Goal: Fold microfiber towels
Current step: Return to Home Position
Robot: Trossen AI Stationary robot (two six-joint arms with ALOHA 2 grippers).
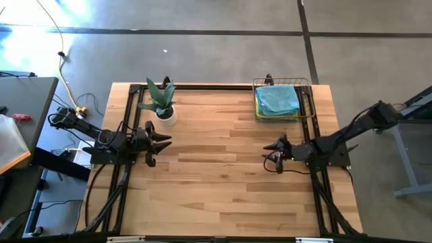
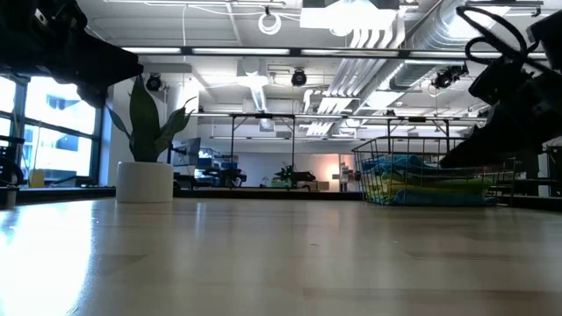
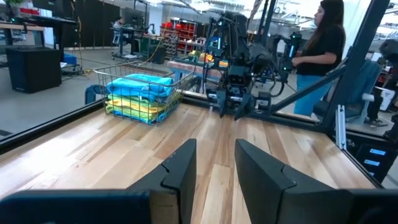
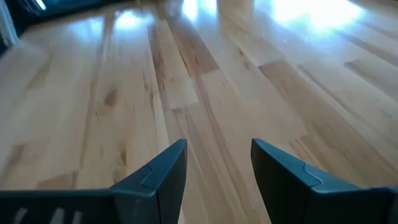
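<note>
Finding the towels [image 1: 277, 100] stacked in the basket [image 1: 311, 96] at the far right corner of the table [image 1: 223, 196]; soft, light, likely floppy, best pinched at a folded edge. Holding left gripper [image 1: 167, 140] and right gripper [image 1: 266, 149] spread, empty, over the table.

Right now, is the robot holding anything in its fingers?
Nothing. The left gripper and right gripper are open and empty; the towels sit in the basket.

Towels [image 1: 277, 101]: folded, stacked flat inside wire basket [image 1: 283, 81] at far right corner of table [image 1: 223, 175]. Teal-blue one on top; yellow and lime green edges showing beneath
</note>
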